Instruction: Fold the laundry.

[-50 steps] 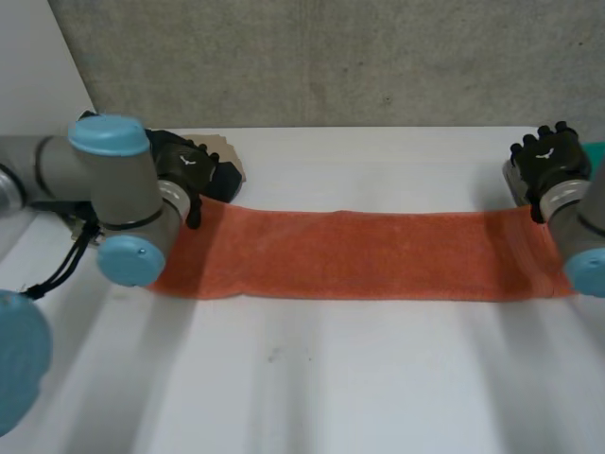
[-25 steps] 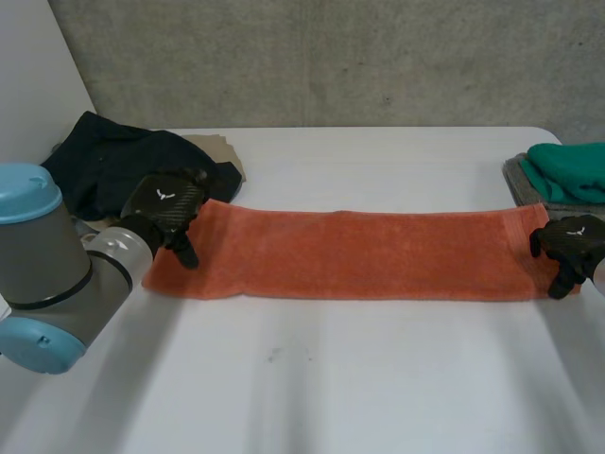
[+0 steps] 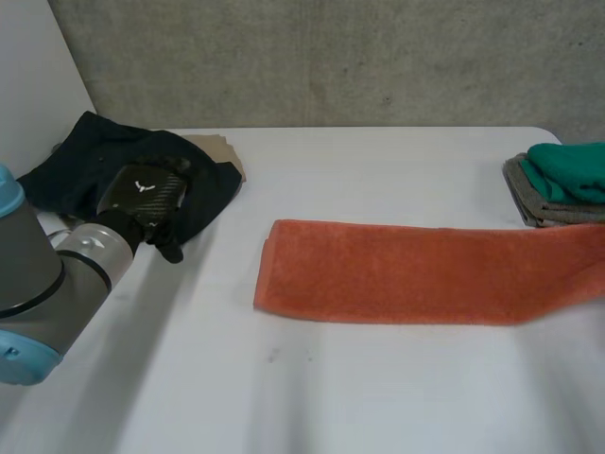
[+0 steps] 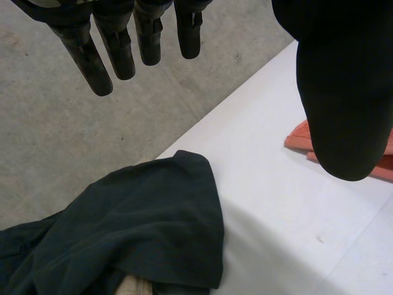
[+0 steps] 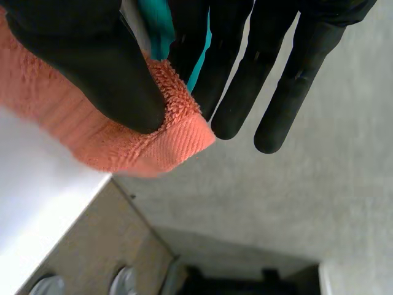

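Observation:
A long orange towel lies flat across the right half of the white table, and its right end runs off past the table's edge. In the right wrist view my right hand is shut on that end of the towel, the thumb pinching a corner against the fingers. My left hand is open and holds nothing. It hovers over a dark garment, well left of the towel's free end. In the left wrist view its fingers are straight, with the towel's corner beside the thumb.
The dark garment is heaped at the back left on a tan cloth. A folded green cloth sits on a grey one at the back right edge. The concrete wall stands behind the table.
The right hand closed on the towel's right end and drew the towel to the right, leaving the head view. The left hand came off the towel's left end and drew back over the dark garment.

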